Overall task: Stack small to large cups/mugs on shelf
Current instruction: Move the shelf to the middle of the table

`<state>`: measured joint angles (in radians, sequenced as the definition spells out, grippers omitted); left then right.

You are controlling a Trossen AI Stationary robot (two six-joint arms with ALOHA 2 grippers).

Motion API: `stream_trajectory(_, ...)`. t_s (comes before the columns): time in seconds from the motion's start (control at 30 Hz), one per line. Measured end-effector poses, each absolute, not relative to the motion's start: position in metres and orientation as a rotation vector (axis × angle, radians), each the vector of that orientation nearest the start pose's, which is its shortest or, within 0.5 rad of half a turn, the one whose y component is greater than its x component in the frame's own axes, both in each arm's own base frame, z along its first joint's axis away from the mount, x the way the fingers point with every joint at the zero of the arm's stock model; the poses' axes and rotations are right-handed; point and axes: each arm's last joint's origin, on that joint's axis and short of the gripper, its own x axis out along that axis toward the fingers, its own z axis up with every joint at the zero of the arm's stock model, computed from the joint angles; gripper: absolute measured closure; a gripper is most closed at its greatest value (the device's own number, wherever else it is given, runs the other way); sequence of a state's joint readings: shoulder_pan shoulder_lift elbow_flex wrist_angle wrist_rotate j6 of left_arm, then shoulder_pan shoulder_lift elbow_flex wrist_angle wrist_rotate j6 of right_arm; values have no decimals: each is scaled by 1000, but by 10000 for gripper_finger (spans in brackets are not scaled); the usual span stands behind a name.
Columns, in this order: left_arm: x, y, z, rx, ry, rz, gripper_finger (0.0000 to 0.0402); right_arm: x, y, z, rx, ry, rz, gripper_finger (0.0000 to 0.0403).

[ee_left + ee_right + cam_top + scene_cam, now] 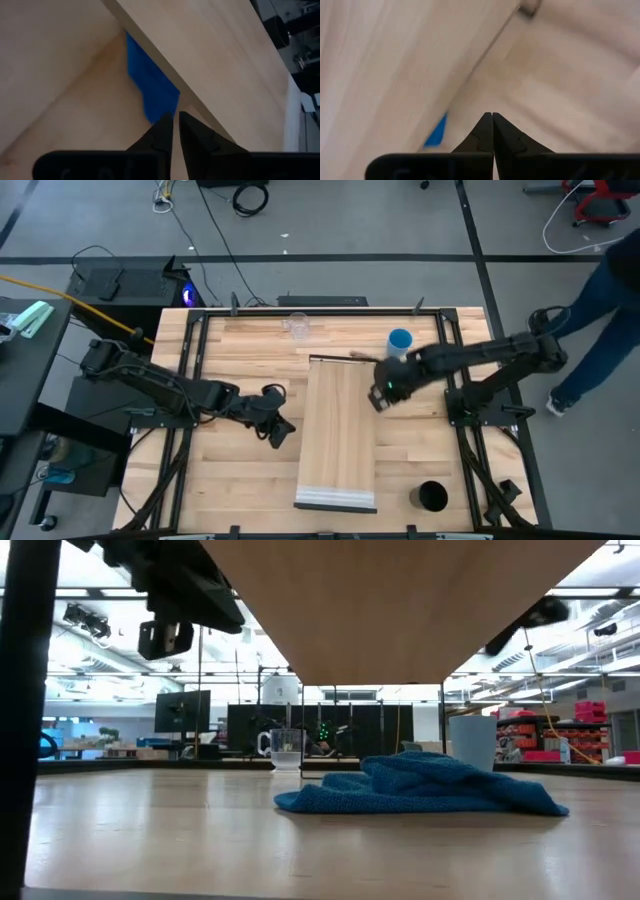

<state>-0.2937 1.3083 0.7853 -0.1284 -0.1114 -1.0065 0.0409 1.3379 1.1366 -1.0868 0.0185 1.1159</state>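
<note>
Two matte black jointed arms.
The left gripper point(175, 131) and right gripper point(492, 131) have tapered black fingers with notched inner edges on blocky bases.

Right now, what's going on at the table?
No cup is on the shelf or held. The left gripper hovers at the shelf's left edge, fingers nearly together, holding nothing; the right gripper is at its right edge with fingers shut and empty. A blue cloth lies under the board. The clear cup and blue cup stand at the table's far edge, the black cup near the front right.
</note>
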Motion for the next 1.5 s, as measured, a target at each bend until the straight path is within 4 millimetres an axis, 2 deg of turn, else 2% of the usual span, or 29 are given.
stream_trajectory(0.23,256,-90,230,-878,674,136,368,241,-33,271,927,1165,-725,399)
stream_trajectory(0.43,253,-99,232,-907,654,132,368,250,-50,262,936,1162,-702,400)
stream_trajectory(0.7,257,-108,225,-926,660,122,372,265,-43,251,928,1190,-638,400)
stream_trajectory(0.9,258,-112,222,-940,659,132,367,268,-36,252,935,1176,-606,400)
stream_trajectory(1.2,256,-116,222,-944,655,139,381,270,-26,252,936,1181,-575,400)
stream_trajectory(1.5,256,-112,221,-924,619,202,373,274,-26,253,947,1146,-548,400)
